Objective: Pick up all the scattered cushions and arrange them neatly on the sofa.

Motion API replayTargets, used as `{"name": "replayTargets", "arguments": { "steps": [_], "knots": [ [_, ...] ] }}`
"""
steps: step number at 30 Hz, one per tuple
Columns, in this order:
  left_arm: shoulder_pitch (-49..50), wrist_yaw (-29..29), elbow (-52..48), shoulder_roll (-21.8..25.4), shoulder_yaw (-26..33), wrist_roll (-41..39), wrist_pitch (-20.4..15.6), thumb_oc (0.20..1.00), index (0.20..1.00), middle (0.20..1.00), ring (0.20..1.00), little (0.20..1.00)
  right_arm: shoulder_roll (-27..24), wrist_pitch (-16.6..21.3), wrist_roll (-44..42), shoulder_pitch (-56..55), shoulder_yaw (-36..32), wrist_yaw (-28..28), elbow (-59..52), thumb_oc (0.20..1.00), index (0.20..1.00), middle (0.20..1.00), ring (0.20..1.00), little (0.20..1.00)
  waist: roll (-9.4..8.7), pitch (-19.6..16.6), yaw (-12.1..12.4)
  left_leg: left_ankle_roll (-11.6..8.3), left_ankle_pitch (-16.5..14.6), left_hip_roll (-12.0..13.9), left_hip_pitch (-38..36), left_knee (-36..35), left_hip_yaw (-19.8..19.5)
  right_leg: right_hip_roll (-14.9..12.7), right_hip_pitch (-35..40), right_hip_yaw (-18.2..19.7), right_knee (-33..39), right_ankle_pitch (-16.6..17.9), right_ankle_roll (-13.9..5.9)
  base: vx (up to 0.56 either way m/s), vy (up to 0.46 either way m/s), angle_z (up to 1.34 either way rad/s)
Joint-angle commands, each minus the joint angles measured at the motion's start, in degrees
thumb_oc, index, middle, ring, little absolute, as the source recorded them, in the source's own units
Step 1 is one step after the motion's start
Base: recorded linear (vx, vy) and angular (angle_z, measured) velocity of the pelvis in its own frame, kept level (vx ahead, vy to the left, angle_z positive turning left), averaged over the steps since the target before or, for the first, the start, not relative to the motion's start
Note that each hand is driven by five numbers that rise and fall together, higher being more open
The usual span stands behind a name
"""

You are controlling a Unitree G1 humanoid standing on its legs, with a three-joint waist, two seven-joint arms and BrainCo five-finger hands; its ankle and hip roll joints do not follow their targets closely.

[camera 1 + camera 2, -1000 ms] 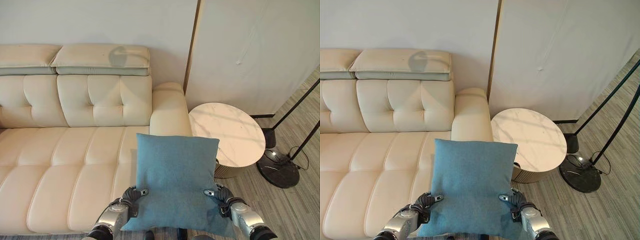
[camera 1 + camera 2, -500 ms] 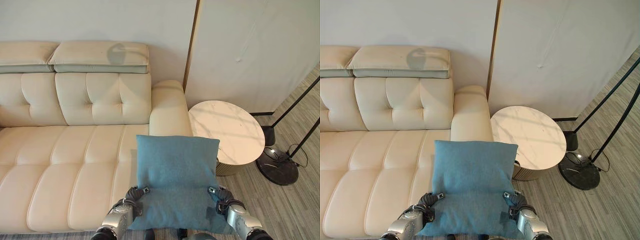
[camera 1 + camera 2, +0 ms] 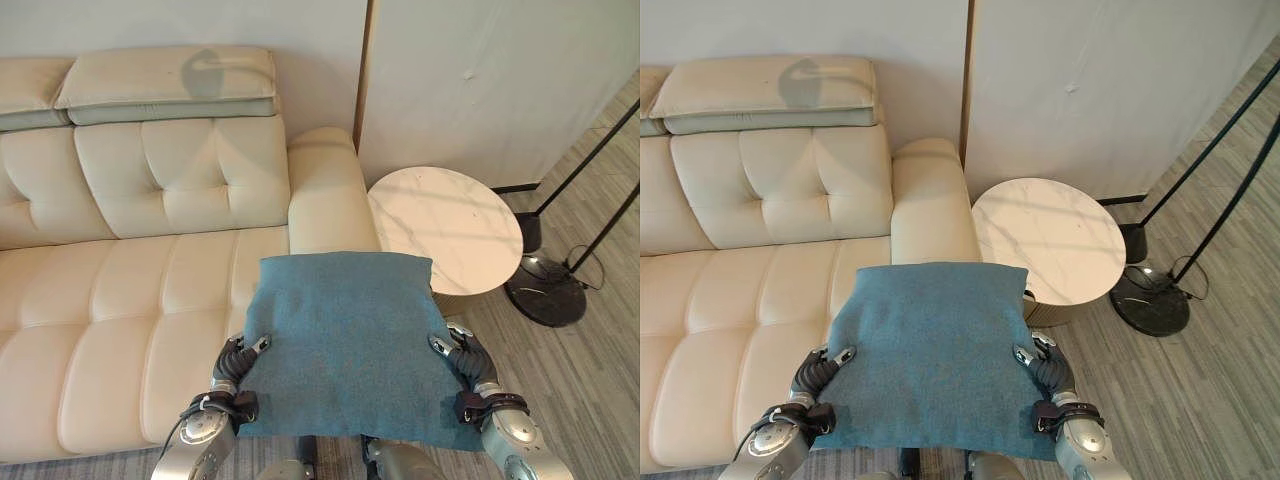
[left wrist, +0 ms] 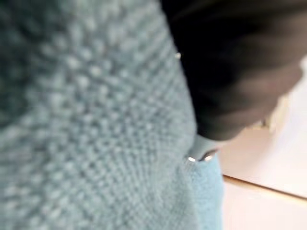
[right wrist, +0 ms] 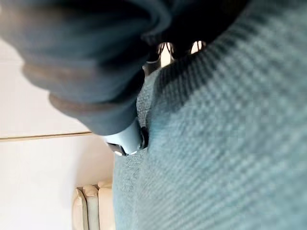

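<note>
One big cream sofa (image 3: 120, 280) fills the left side of my view, w/ a round white side table (image 3: 445, 228) just beside its arm and a black lamp base (image 3: 545, 290) on the floor past that. I see the blue cushion (image 3: 345, 340) held up flat over the sofa's right end, near its front edge. My left hand (image 3: 235, 365) pinches its left edge, my right hand (image 3: 468, 362) pinches its right edge; both thumbs lie on top.
</note>
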State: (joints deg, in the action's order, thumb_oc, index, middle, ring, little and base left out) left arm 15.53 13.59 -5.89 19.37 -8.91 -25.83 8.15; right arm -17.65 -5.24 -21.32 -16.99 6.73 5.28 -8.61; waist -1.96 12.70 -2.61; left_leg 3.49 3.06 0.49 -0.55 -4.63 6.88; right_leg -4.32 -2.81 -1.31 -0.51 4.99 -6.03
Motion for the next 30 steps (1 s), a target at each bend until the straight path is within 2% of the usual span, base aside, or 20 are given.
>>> {"name": "replayTargets", "arguments": {
  "steps": [1,2,4,7,8,9,10,11,14,15,16,18,20,21,23,25,26,27,28,30],
  "knots": [
    [-1.8,-1.5,-8.6,1.3,1.6,1.7,-7.5,0.2,0.2,0.2,0.2,0.2,1.0,6.5,0.1,1.2,-1.4,-3.0,-9.7,0.2,0.2,0.2,0.2,0.2,-0.41,-2.9,-0.4,-1.99,-4.1,0.0,1.8,-0.4,1.3,-0.6,3.4,1.7,-3.5,-6.5,-1.58,-0.02,-0.028,0.16],
    [-1.8,-1.5,-8.6,1.3,1.6,1.7,-7.5,0.2,0.2,0.2,0.2,0.2,1.0,6.5,0.1,1.2,-1.4,-3.0,-9.7,0.2,0.2,0.2,0.2,0.2,-0.41,-2.9,-0.4,-1.99,-4.1,0.0,1.8,-0.4,1.3,-0.6,3.4,1.7,-3.5,-6.5,-1.58,-0.05,-0.09,0.23],
    [-0.7,-1.0,-12.4,1.8,3.2,1.9,-8.3,0.2,0.2,0.2,0.2,0.2,0.7,7.8,0.4,-0.3,-2.3,-3.9,-14.1,0.2,0.2,0.2,0.2,0.2,-0.84,-4.5,-0.4,-2.43,-2.7,-0.3,3.0,-0.4,-1.0,0.4,6.9,5.5,-7.4,-7.5,-1.85,-0.14,-0.246,0.25],
    [-0.2,-0.2,-13.1,1.9,4.0,3.0,-8.8,0.2,0.2,0.2,0.2,0.2,0.2,8.6,0.2,0.2,-1.8,-3.6,-14.8,0.2,0.2,0.2,0.2,0.2,-1.26,-5.0,0.0,-3.05,-1.4,-0.3,4.3,-0.4,-1.9,0.8,9.1,6.0,-4.7,-9.1,-1.24,-0.19,-0.269,0.35],
    [0.4,0.2,-14.2,1.6,4.0,3.1,-9.4,0.2,0.2,0.2,0.2,0.2,-0.3,9.5,-0.6,0.6,-0.9,-3.6,-16.0,0.2,0.2,0.2,0.2,0.2,-1.52,-5.3,0.6,-4.31,0.7,0.2,5.6,-0.4,-2.6,1.9,11.1,5.6,-1.0,-12.7,0.65,-0.26,-0.324,0.15],
    [0.5,1.0,-15.0,1.4,4.5,3.7,-9.7,0.2,0.2,0.2,0.2,0.2,-0.9,10.1,-0.5,0.9,-0.9,-3.3,-16.8,0.2,0.2,0.2,0.2,0.2,-1.63,-4.8,0.9,-5.29,2.4,0.9,6.7,-0.4,-3.7,3.0,11.0,5.4,-0.2,-13.7,2.0,-0.27,-0.328,0.22],
    [0.5,1.1,-15.1,1.3,4.6,3.7,-9.7,0.2,0.2,0.2,0.2,0.2,-0.9,10.1,-0.5,0.9,-0.9,-3.2,-16.7,0.2,0.2,0.2,0.2,0.2,-1.53,-4.9,0.7,-5.38,2.6,1.0,6.9,-0.4,-3.9,3.2,10.9,5.2,-0.2,-13.7,2.1,-0.44,-0.425,0.3],
    [0.6,1.7,-16.5,1.3,5.2,4.4,-10.3,0.2,0.2,0.2,0.2,0.2,-2.1,11.6,-1.8,1.4,-0.9,-3.0,-18.5,0.2,0.2,0.2,0.2,0.2,-1.36,-3.0,1.4,-7.29,5.7,2.1,9.2,-0.4,-6.2,5.6,9.9,4.8,0.7,-14.3,3.95,-0.31,-0.287,0.35],
    [1.2,2.0,-17.0,0.6,5.0,5.2,-10.9,0.2,0.2,0.2,0.2,0.2,-4.2,12.5,-1.7,0.6,-1.7,-3.1,-19.4,0.2,0.2,0.2,0.2,0.2,-0.95,-0.1,0.7,-7.22,4.1,2.3,10.6,-0.4,-6.8,6.9,8.0,0.0,-1.1,-14.7,4.55,-0.43,-0.345,1.04],
    [1.2,2.0,-17.1,0.6,5.0,5.2,-10.9,0.2,0.2,0.2,0.2,0.2,-4.2,12.5,-1.7,0.6,-1.7,-3.1,-19.4,0.2,0.2,0.2,0.2,0.2,-0.84,-0.1,0.5,-7.23,4.3,2.4,10.8,-0.4,-7.0,7.0,7.9,-0.2,-1.1,-14.7,4.58,-0.33,-0.194,1.13],
    [1.2,1.9,-17.2,0.8,4.8,6.1,-11.1,0.2,0.2,0.2,0.2,0.2,-5.3,12.7,-0.7,0.7,-2.5,-2.4,-19.2,0.2,0.2,0.2,0.2,0.2,-0.99,1.1,0.3,-6.4,3.4,2.7,10.3,-0.4,-2.7,6.2,7.5,-3.9,-0.9,-14.0,4.59,-0.29,-0.149,0.97],
    [1.9,1.6,-17.5,0.3,5.0,6.2,-11.6,0.2,0.2,0.2,0.2,0.2,-5.8,12.7,-0.2,0.4,-2.4,-2.6,-19.2,0.2,0.2,0.2,0.2,0.2,-1.42,0.9,0.3,-5.82,3.2,3.1,8.4,2.4,1.5,5.2,7.7,-7.3,0.9,-12.9,4.6,-0.26,-0.135,1.15],
    [2.2,1.1,-17.8,0.5,5.1,6.3,-11.7,0.2,0.2,0.2,0.2,0.2,-6.1,12.5,0.1,0.2,-2.4,-2.6,-19.3,0.2,0.2,0.2,0.2,0.2,-1.65,0.6,0.2,-5.85,2.0,3.1,8.7,5.9,2.1,4.8,7.9,-8.9,2.1,-12.4,4.67,-0.16,-0.048,1.04],
    [2.7,0.7,-18.6,0.5,5.6,5.6,-12.4,0.2,0.2,0.2,0.2,0.2,-6.7,12.5,0.1,0.3,-2.2,-3.1,-19.7,0.2,0.2,0.2,0.2,0.2,-2.22,0.4,0.4,-5.87,-1.1,3.0,9.2,11.5,3.8,3.8,8.2,-11.7,4.4,-11.7,4.65,-0.17,-0.028,0.76],
    [2.7,0.4,-18.9,0.6,5.7,5.5,-12.5,0.2,0.2,0.2,0.2,0.2,-6.7,12.4,0.1,0.3,-2.3,-3.0,-19.7,0.2,0.2,0.2,0.2,0.2,-2.08,-0.1,0.4,-6.28,-2.4,3.1,8.8,11.7,3.8,3.8,8.6,-12.3,5.2,-12.0,4.44,-0.05,0.03,0.83],
    [3.0,0.6,-19.1,0.6,5.3,4.9,-12.3,0.2,0.2,0.2,0.2,0.2,-6.3,12.8,-0.7,0.1,-2.6,-2.5,-20.1,0.2,0.2,0.2,0.2,0.2,-1.54,-0.6,0.1,-6.67,-1.4,3.8,7.0,7.7,5.7,3.7,8.3,-15.0,5.5,-12.2,3.98,-0.02,0.096,0.86],
    [2.6,0.9,-19.0,0.7,5.2,4.7,-12.2,0.2,0.2,0.2,0.2,0.2,-6.1,13.2,-0.3,0.2,-3.4,-1.3,-20.3,0.2,0.2,0.2,0.2,0.2,-1.05,-0.8,-0.4,-7.65,1.9,5.6,6.4,3.0,10.3,3.7,8.0,-18.4,5.5,-12.4,4.1,-0.05,0.108,0.73],
    [2.2,1.1,-19.1,0.9,5.0,4.7,-12.2,0.2,0.2,0.2,0.2,0.2,-6.3,13.4,0.2,0.5,-3.5,-0.7,-20.5,0.2,0.2,0.2,0.2,0.2,-1.03,-0.5,-0.5,-8.27,3.7,6.3,6.8,1.8,11.9,3.5,7.7,-20.0,5.5,-12.5,4.2,-0.04,0.076,0.92],
    [2.1,1.1,-19.1,0.9,5.0,4.7,-12.2,0.2,0.2,0.2,0.2,0.2,-6.3,13.5,0.2,0.6,-3.5,-0.7,-20.4,0.2,0.2,0.2,0.2,0.2,-1.01,-0.5,-0.7,-8.33,3.9,6.3,6.9,1.6,11.8,3.5,7.6,-20.1,5.5,-12.5,4.24,0.0,0.116,1.21],
    [2.3,1.5,-19.2,0.8,5.1,4.6,-12.2,0.2,0.2,0.2,0.2,0.2,-6.6,13.3,1.5,0.8,-4.1,0.4,-20.5,0.2,0.2,0.2,0.2,0.2,-0.78,-0.3,-0.8,-9.05,5.2,8.2,6.6,-0.4,15.8,2.7,8.1,-24.4,5.5,-12.2,3.98,0.05,0.164,1.08]
  ]
}}
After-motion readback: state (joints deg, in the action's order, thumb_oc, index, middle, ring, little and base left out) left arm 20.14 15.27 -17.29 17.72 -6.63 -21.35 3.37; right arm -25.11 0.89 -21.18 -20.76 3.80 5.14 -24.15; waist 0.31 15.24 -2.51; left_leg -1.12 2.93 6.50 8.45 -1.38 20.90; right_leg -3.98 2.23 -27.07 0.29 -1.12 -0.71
